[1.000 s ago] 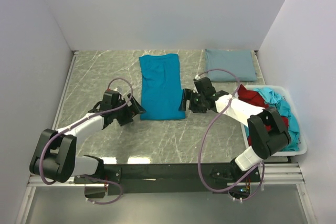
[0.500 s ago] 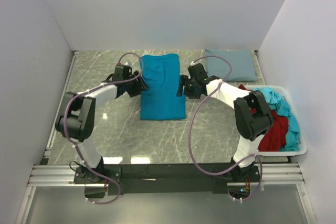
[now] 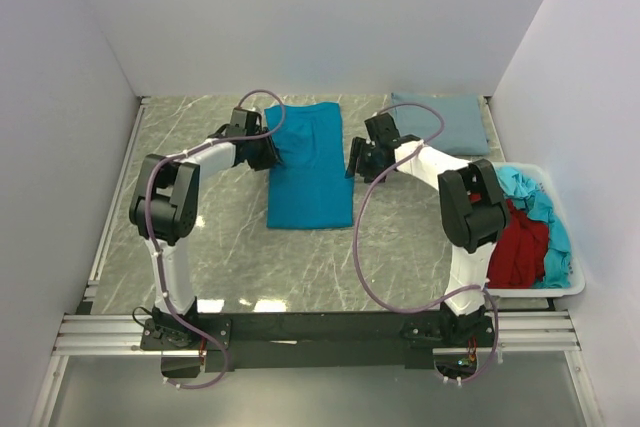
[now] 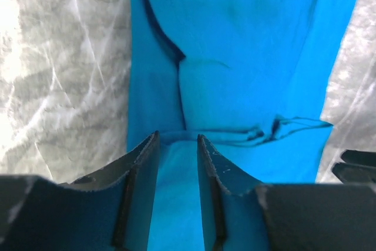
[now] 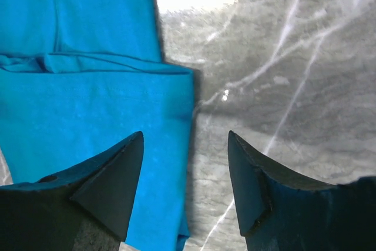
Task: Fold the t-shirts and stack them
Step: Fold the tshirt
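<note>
A bright teal-blue t-shirt (image 3: 308, 169) lies flat mid-table, folded into a long strip, its folded layers filling the left wrist view (image 4: 235, 57). My left gripper (image 3: 270, 151) sits low over its far left edge. The jaws (image 4: 177, 136) stand narrowed but open, with teal cloth showing in the gap. My right gripper (image 3: 351, 160) is open at the shirt's right edge (image 5: 176, 121), one finger over cloth (image 5: 117, 174) and the other over bare table. A folded grey-blue t-shirt (image 3: 438, 123) rests at the back right.
A white bin (image 3: 565, 285) at the right edge holds crumpled dark red (image 3: 518, 245) and light turquoise (image 3: 548, 209) shirts. White walls close in the marble table (image 3: 200, 237) on three sides. A black rail runs along the near edge.
Both arms swung from the shirt's near end to its far half. The left jaws narrowed a lot over the cloth; the right jaws narrowed a little.
</note>
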